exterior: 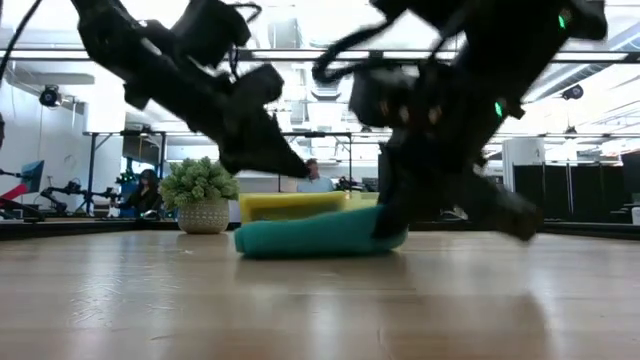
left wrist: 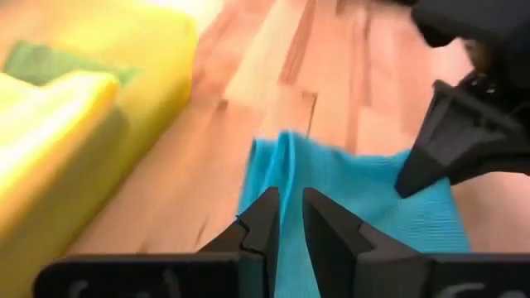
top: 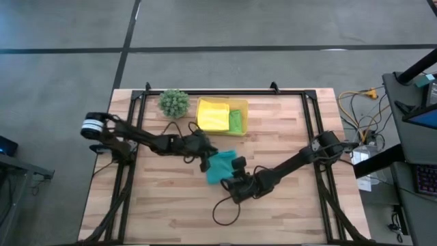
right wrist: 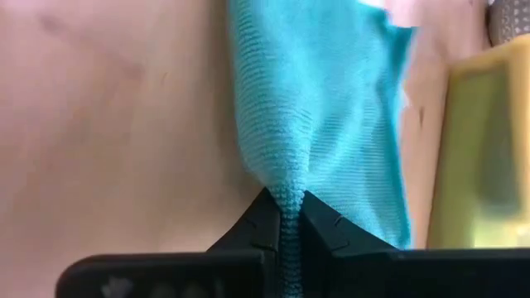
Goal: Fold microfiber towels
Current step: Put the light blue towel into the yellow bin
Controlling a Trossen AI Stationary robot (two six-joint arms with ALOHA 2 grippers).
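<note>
1. The right claw (top: 239, 166) was pinched shut on the teal towel (top: 220, 167), near the middle of the worktop (top: 164, 205).
2. The left claw (top: 205, 162), at the towel's 9 o'clock, was above it, empty.
3. At 12 o'clock, a yellow tray (top: 242, 108) held a folded yellow towel (top: 212, 114) and a green towel (top: 235, 121). Two looked done; the teal one was half folded.

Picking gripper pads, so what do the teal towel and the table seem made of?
Teal towel: soft knitted cloth, likely microfiber; fine ribbed loops show and it drapes from the shut right gripper. Table: wood, butcher-block strips with visible grain, smooth, slightly glossy.
</note>
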